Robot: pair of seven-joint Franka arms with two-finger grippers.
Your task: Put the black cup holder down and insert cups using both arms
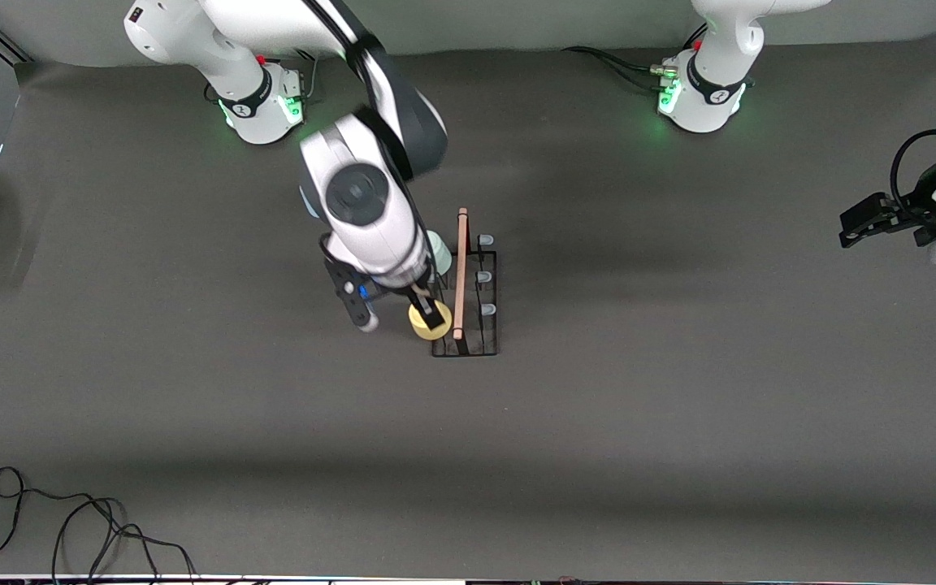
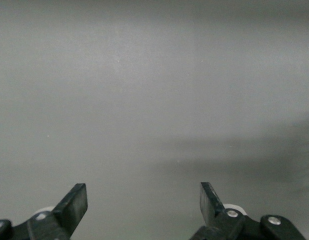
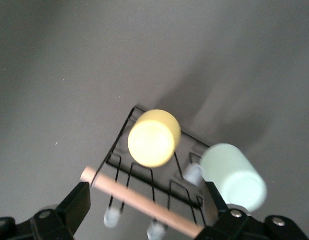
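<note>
Front view: the black cup holder (image 1: 474, 296) stood mid-table (image 1: 679, 422) with its wooden handle (image 1: 461, 272) running toward and away from the camera. The right claw (image 1: 429, 313) hung over the yellow cup (image 1: 427, 322), which sat upside down on a peg on the side of the handle toward the right arm's end. The pale green cup (image 1: 439, 252) sat farther from the camera on that same side, mostly hidden by the arm. Three blue-tipped pegs (image 1: 485, 276) on the side toward the left arm's end were bare. The left claw (image 1: 862, 221) waited at the left arm's end of the table, well apart from the rack.

Left wrist view: left claw (image 2: 143, 202) was spread wide, empty, with only bare table below it.

Right wrist view: right claw (image 3: 147, 210) was wide open, nothing between its fingers (image 3: 77, 202). The yellow cup (image 3: 153, 138) and pale green cup (image 3: 234, 177) were both on pegs of the cup holder (image 3: 144, 170), though the blur made it hard to judge whether they were fully seated.

Progress: holder placed, two cups apparently on. The light blue cup was barely visible past the right arm in the front view, so at least that one looked left to do.
</note>
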